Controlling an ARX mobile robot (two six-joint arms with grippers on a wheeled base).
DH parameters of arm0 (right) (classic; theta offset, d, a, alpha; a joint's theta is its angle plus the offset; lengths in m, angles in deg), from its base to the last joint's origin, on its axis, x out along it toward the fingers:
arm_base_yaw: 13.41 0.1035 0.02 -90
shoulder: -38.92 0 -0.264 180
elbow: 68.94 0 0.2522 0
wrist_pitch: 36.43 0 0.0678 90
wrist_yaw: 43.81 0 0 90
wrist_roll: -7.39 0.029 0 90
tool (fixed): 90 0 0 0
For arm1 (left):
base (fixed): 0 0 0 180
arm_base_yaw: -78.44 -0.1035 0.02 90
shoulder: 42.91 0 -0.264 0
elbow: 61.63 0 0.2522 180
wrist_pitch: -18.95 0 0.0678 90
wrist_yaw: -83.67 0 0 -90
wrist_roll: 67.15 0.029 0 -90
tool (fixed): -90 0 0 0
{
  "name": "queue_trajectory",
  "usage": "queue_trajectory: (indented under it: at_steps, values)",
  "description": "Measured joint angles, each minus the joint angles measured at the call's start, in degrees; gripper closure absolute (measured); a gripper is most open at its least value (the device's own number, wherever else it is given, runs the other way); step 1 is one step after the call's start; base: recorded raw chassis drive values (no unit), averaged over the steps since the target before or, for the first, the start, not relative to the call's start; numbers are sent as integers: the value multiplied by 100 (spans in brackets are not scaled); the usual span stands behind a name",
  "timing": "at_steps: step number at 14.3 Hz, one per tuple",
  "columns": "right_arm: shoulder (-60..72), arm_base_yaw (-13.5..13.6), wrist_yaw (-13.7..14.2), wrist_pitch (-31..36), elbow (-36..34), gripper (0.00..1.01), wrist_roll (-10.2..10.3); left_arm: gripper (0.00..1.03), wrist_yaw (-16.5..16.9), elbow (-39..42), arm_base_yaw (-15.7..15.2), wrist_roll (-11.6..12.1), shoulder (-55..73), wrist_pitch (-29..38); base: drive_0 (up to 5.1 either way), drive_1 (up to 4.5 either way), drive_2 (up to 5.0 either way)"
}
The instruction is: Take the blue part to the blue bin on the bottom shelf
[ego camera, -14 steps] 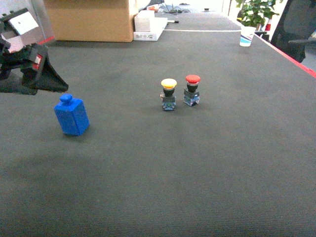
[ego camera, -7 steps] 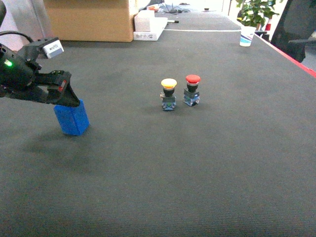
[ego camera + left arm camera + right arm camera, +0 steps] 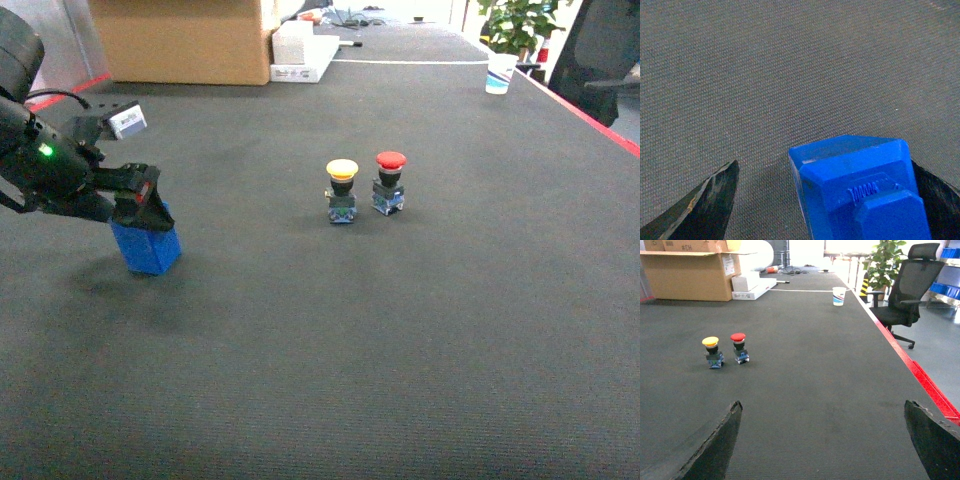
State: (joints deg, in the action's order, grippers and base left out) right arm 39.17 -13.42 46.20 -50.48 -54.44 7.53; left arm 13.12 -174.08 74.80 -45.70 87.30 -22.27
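The blue part (image 3: 150, 248) is a blue block with a knob on top, standing on the dark table at the left. My left gripper (image 3: 148, 206) has come down over its top and is open. In the left wrist view the blue part (image 3: 860, 190) fills the space between the fingers of the left gripper (image 3: 827, 167). It sits close against the right finger, with a gap to the left finger (image 3: 715, 200). My right gripper (image 3: 822, 403) is open over bare table and holds nothing. Blue bins on a shelf show at the top right of the right wrist view.
A yellow push-button (image 3: 341, 190) and a red push-button (image 3: 389, 182) stand side by side mid-table. A cardboard box (image 3: 185, 40) and a white box (image 3: 305, 55) sit at the far edge, a paper cup (image 3: 500, 72) far right. A red strip (image 3: 930, 390) marks the table's right edge, with an office chair (image 3: 905, 295) beyond.
My left gripper has moved right and down from the far left onto the blue part, so its fingers now straddle the part's top. The part and the buttons have not moved.
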Motion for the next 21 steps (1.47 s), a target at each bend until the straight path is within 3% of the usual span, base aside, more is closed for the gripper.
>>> queue_trajectory:
  at_steps: [5,8,11,13,14,18,19,21]
  values:
    - [0,0,-2,0,0,3,0,6,-267,-7,33,52,101,264,0,0,0]
    - [0,0,0,0,0,3,0,32,-428,608,162,87,-236,494,0,0,0]
    - [0,0,0,-2,0,3,0,54,-424,634,179,87,-247,597,0,0,0]
    - [0,0,0,-2,0,3,0,58,-352,634,-39,-46,-509,748,0,0,0]
    - [0,0,0,0,0,3,0,58,-184,831,-271,-155,-1547,1311,0,0,0]
    - [0,0,-2,0,0,3,0,58,-444,2776,-129,-151,-3930,2649,0,0,0]
    - [0,0,0,-2,0,3,0,58,-645,3375,-13,-229,-4588,3176,0,0,0]
    - [0,0,0,0,0,3,0,58,-1113,4931,227,-660,-6238,4221,0,0,0]
